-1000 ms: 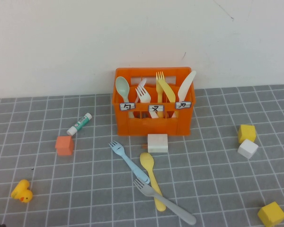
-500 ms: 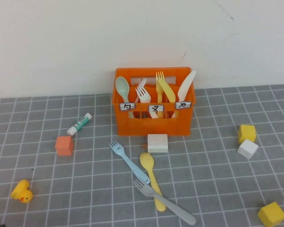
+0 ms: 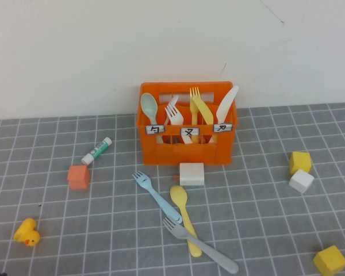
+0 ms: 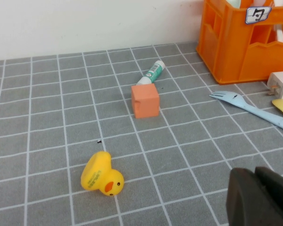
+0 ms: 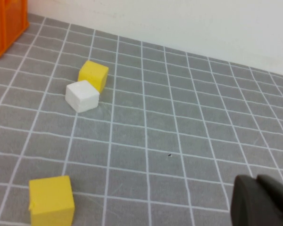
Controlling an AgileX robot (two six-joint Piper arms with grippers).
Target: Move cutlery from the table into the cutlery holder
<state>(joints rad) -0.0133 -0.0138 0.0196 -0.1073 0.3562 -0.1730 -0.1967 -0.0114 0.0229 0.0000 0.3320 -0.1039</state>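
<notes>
The orange cutlery holder stands at the back of the table, holding a mint spoon, a white fork, yellow pieces and a white knife. In front of it a light blue fork, a yellow spoon and a grey fork lie crossed. Neither gripper shows in the high view. My left gripper is shut and empty, well above the table. My right gripper is shut and empty over bare tiles.
A white block lies in front of the holder. A glue stick, orange cube and yellow duck lie at the left. A yellow cube, white cube and another yellow cube lie at the right.
</notes>
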